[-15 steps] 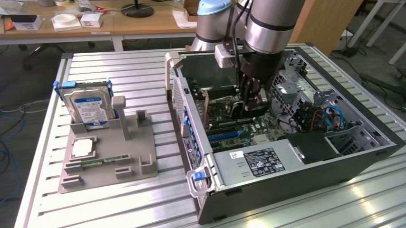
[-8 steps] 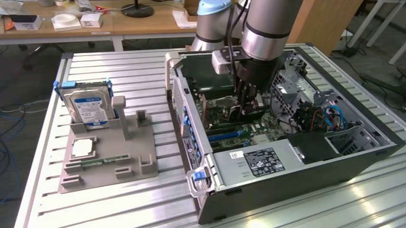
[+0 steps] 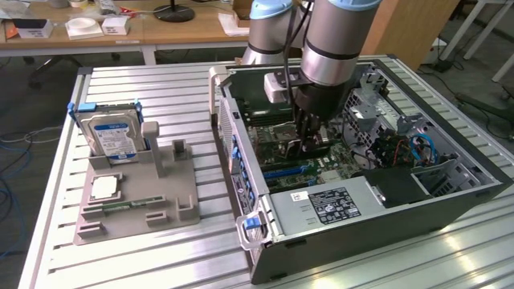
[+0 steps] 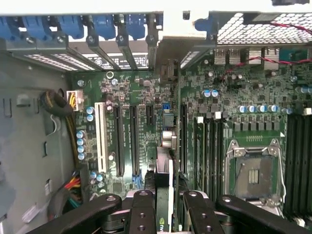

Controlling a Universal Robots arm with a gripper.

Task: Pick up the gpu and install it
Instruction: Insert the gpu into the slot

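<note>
Exterior view: the pincer (image 3: pixel 309 143) sits low inside the open case (image 3: pixel 362 223), which lies toward the surface's (image 3: pixel 153 90) edge on the exterior view's right.

Wrist view: the pincer (image 4: pixel 165 202) is clamped narrowly on the gpu (image 4: pixel 165 165), held edge-on over the motherboard (image 4: pixel 126 97) slots.

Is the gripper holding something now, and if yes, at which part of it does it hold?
Yes. The gripper is closed on the gpu, which is seen edge-on between the jaws. It is gripped along its upper edge, above the motherboard slots.
</note>
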